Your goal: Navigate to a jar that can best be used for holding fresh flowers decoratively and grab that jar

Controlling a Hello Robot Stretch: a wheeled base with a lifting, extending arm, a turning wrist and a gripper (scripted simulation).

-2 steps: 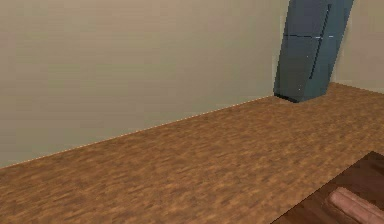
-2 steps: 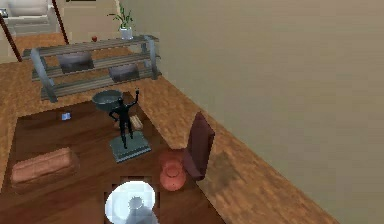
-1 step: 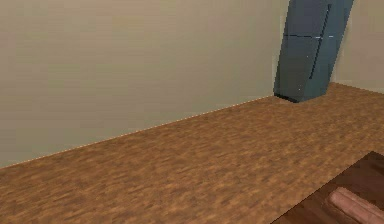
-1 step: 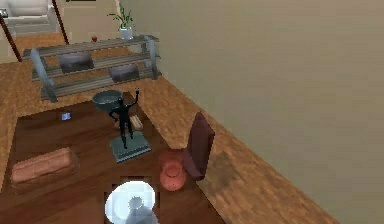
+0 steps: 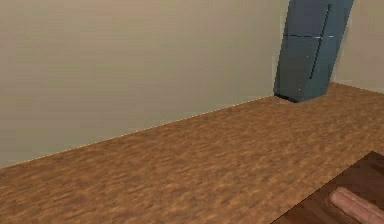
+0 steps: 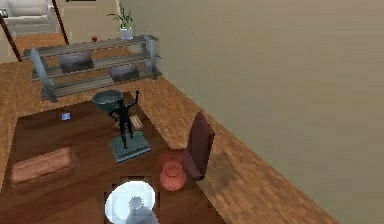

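A small rounded terracotta-red jar (image 6: 172, 177) stands on the dark wooden table (image 6: 60, 190), near its edge on the arm side view's right. A dark red chair (image 6: 198, 146) stands right beside it. Just in front of the jar, at the picture's bottom edge, lies a white round object (image 6: 128, 205) with a grey piece on it.
The table also bears a dark figure statue (image 6: 126, 125) on a grey base, a grey bowl (image 6: 105, 99), a brown loaf (image 6: 42, 165) and a small blue thing (image 6: 66, 116). Beyond it is a grey shelf unit (image 6: 95, 62) with a potted plant (image 6: 125, 18). In the forward view, a blue-grey fridge (image 5: 310, 45) stands by the beige wall across open wood floor (image 5: 180, 160).
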